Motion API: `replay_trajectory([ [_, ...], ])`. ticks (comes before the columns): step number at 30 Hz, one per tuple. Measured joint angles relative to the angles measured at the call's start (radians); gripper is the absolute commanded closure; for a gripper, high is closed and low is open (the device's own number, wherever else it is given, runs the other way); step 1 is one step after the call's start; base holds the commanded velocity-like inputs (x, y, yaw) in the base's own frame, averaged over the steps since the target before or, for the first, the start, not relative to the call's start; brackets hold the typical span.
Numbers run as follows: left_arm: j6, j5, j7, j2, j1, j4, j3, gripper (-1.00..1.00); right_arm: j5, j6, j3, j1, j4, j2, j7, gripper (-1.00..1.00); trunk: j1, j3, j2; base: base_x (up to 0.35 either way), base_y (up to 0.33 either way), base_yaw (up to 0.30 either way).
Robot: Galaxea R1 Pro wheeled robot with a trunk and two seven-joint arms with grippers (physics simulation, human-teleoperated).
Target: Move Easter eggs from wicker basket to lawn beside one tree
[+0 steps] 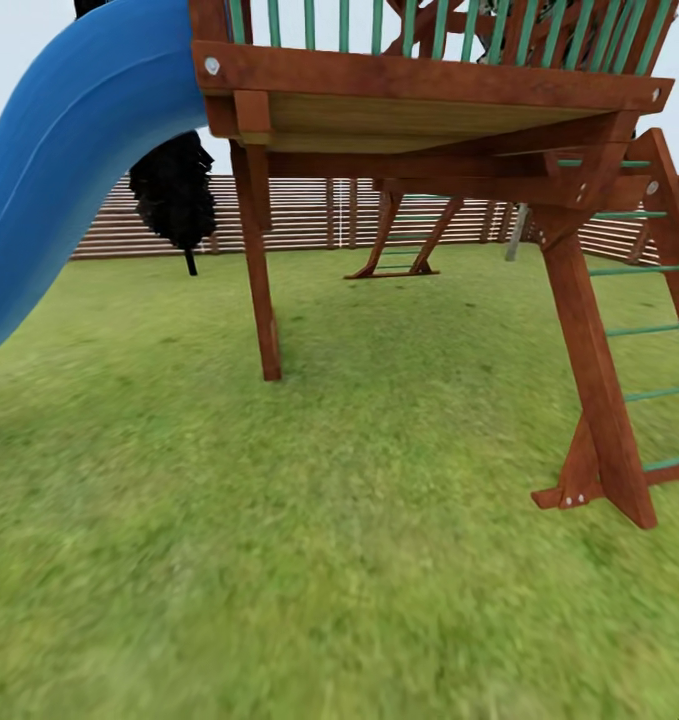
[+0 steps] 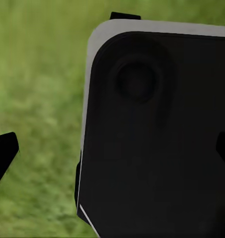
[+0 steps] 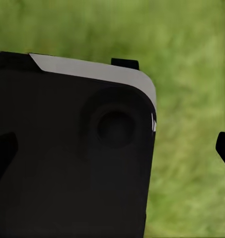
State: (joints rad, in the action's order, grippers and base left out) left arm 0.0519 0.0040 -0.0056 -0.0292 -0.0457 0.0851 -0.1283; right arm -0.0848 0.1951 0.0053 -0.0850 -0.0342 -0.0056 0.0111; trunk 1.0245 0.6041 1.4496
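Observation:
The three Easter eggs and the wicker basket are out of view. The lawn [image 1: 329, 560] spreads out as mottled green grass ahead of me, in a garden closed off by a brown slat fence [image 1: 309, 212]. In the left wrist view my left gripper [image 2: 112, 151] is open, one dark fingertip [image 2: 3, 153] at each side edge, nothing held. My right gripper [image 3: 112, 148] is open too, with a fingertip [image 3: 224, 148] at the frame edge. Both grippers hang over grass, beside a black panel of my own body [image 2: 152, 139].
A red-brown playset stands close ahead, with a post [image 1: 262, 290] and a slanted leg [image 1: 599, 400] on the grass. Its blue slide [image 1: 59, 170] curves down at the left; green ladder rungs [image 1: 659, 330] at the right. An all-black tree [image 1: 174, 195] stands by the fence.

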Motion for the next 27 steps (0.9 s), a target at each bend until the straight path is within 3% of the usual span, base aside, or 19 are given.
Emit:
replay_trajectory([
  [11,0.000,-0.001,0.000,0.000,0.000,-0.007,0.000,-1.00,-0.001,0.000,0.003,0.000,0.001,0.001,0.000,-1.00,0.000,0.000,0.000,0.326,0.000,-0.257],
  [27,0.000,-0.001,0.000,0.001,0.000,-0.007,0.000,-1.00,-0.007,0.006,0.008,0.000,0.004,-0.002,0.000,-1.00,0.000,0.000,0.000,0.326,0.000,-0.013],
])
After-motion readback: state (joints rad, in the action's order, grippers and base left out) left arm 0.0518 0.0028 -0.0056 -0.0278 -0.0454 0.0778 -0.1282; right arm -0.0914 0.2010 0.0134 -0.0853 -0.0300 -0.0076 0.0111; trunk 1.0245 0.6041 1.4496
